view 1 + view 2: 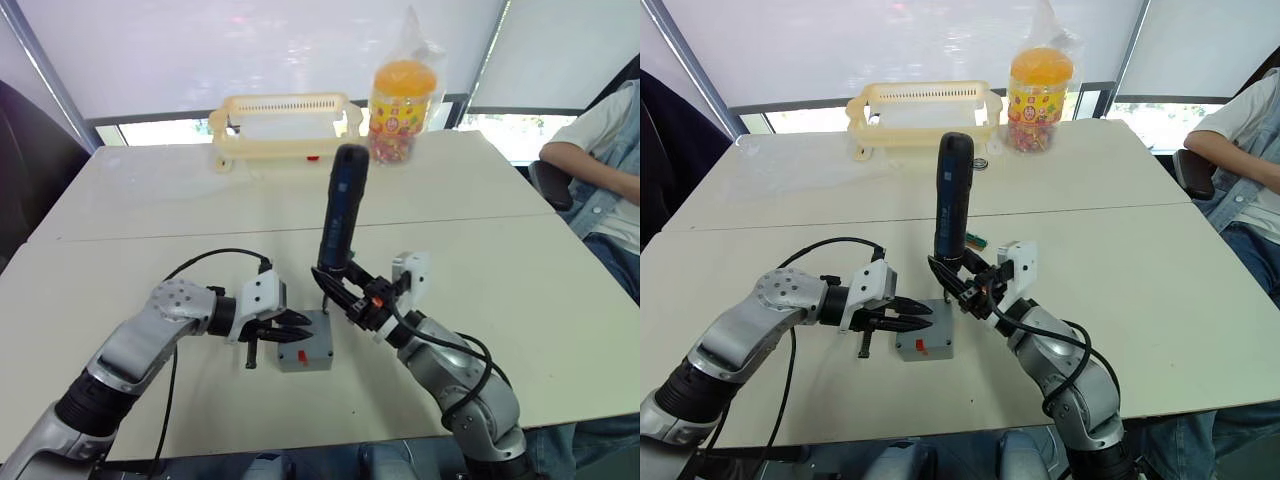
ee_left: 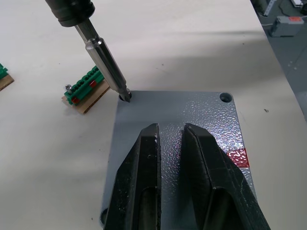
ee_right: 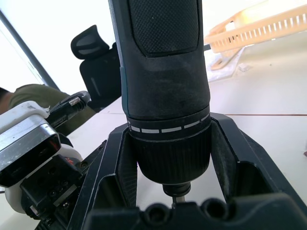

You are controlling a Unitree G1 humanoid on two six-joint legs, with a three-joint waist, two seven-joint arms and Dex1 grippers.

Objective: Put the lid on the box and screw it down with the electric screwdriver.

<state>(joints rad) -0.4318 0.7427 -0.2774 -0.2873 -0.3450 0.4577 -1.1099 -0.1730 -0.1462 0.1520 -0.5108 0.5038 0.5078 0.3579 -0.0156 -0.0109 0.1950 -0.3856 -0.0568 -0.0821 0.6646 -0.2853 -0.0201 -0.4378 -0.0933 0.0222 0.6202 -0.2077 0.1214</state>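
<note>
The grey lid (image 2: pixel 192 115) lies flat on the grey box (image 1: pixel 305 354), whose front wall carries a small red mark. My left gripper (image 2: pixel 170 128) is slightly open, and its black fingers (image 2: pixel 144 158) rest on the lid's top. My right gripper (image 1: pixel 345 285) is shut on the black electric screwdriver (image 1: pixel 340 215), which it holds nearly upright over the box's far corner. The metal bit (image 2: pixel 108 60) has its tip in a corner screw hole of the lid. Another corner hole (image 2: pixel 225 97) is open to view.
A green-and-tan block (image 2: pixel 86 86) lies on the table just beyond the box. A pale yellow slotted basket (image 1: pixel 285 125) and a candy jar (image 1: pixel 403 100) stand at the far edge. A seated person (image 1: pixel 600 170) is at the table's right side.
</note>
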